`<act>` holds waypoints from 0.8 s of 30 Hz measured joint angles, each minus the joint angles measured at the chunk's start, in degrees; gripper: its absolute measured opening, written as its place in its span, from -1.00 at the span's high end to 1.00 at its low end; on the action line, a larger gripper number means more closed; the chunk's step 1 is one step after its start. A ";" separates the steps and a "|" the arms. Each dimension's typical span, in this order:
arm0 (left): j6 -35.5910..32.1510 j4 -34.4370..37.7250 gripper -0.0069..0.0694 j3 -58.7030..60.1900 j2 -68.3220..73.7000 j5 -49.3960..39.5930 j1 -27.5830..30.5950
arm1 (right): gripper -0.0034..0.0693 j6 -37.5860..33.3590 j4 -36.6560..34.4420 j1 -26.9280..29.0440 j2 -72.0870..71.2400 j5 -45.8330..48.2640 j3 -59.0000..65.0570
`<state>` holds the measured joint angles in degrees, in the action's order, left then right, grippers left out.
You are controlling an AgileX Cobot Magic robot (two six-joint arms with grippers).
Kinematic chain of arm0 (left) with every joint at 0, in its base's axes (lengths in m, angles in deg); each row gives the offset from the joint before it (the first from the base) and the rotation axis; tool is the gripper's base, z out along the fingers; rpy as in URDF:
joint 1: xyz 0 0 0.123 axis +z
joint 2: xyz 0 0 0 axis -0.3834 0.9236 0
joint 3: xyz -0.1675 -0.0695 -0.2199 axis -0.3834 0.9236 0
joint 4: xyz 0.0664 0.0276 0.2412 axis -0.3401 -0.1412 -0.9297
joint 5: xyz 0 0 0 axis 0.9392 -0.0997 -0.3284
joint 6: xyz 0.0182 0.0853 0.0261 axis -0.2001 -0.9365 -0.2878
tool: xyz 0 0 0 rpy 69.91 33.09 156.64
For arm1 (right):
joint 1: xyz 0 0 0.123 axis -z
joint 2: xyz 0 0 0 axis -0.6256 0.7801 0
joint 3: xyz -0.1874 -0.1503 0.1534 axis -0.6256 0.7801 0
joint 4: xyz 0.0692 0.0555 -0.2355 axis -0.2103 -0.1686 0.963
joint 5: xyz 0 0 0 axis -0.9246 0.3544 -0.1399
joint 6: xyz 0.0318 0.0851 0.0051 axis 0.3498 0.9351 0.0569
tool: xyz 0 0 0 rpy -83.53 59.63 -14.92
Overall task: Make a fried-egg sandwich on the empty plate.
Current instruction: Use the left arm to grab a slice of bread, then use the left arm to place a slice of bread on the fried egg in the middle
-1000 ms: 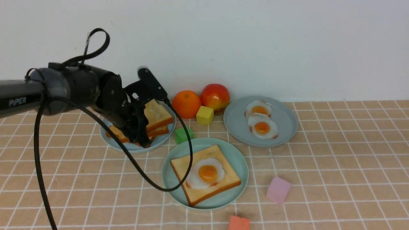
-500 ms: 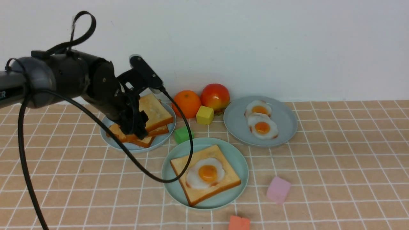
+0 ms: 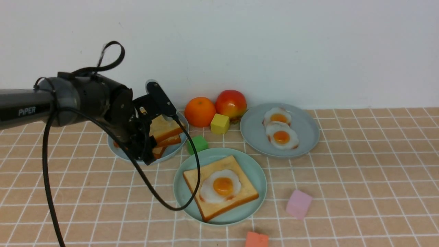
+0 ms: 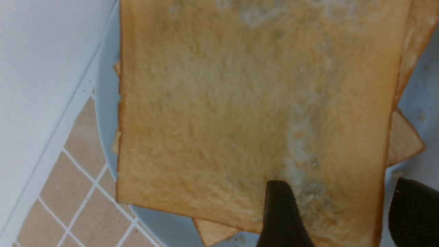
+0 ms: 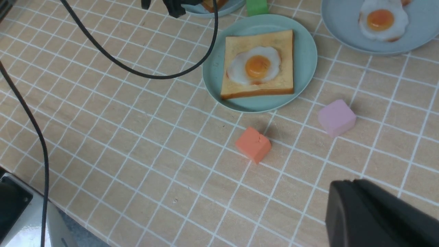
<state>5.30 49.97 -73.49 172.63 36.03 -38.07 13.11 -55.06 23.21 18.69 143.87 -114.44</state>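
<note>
The mint-green plate (image 3: 255, 168) holds one toast slice (image 3: 247, 192) with a fried egg (image 3: 222, 185) on top; the same plate (image 5: 305, 55) shows in the right wrist view. More toast is stacked (image 3: 164, 127) on a grey-blue plate (image 3: 174, 150) at the back left. My left gripper (image 4: 346, 209) is open and straddles the edge of the top slice (image 4: 223, 103): one finger lies over the bread, the other over the plate beside it. My right gripper (image 5: 351, 183) is shut and empty, above bare tablecloth near the front.
A second grey-blue plate (image 3: 303, 135) carries two fried eggs. An orange (image 3: 200, 111), an apple (image 3: 230, 103), a yellow cube (image 3: 219, 123) and a green cube (image 3: 198, 144) sit between the plates. A pink cube (image 3: 299, 204) and an orange-red cube (image 3: 256, 239) lie in front. The left arm's cable droops over the mint plate.
My left gripper opened wide. The arm rose a little, then came back down onto the toast stack, and the top slice now lies lower.
</note>
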 joint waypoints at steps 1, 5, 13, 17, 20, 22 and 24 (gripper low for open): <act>0.00 -0.07 -0.27 -0.11 0.14 0.05 0.00 | 0.82 -0.05 0.00 0.00 0.00 0.00 0.00; 0.00 -0.95 -0.06 -0.24 0.88 0.56 0.00 | 0.82 -0.83 0.00 0.00 0.00 -0.04 0.00; 0.00 -1.84 0.32 -0.24 0.28 0.70 0.00 | 0.82 -1.08 -0.27 0.00 0.00 0.13 0.00; 0.00 -0.98 0.33 -0.24 -2.64 -1.16 0.00 | 0.82 -1.08 -0.27 0.00 0.00 0.17 0.00; 0.59 -0.32 0.37 -0.18 -7.78 -3.21 -1.57 | 0.82 -1.08 -0.27 0.00 0.00 0.17 0.00; 3.05 0.53 0.38 -0.18 -10.83 -4.65 -3.94 | 0.82 -1.08 -0.39 0.00 0.00 0.17 0.00; 6.91 1.36 0.38 -0.18 -13.16 -6.59 -7.09 | 0.82 -1.08 -0.45 0.00 0.00 0.25 0.00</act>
<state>12.21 51.32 -73.67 159.48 29.44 -45.17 12.03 -55.51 23.21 18.69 144.12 -114.44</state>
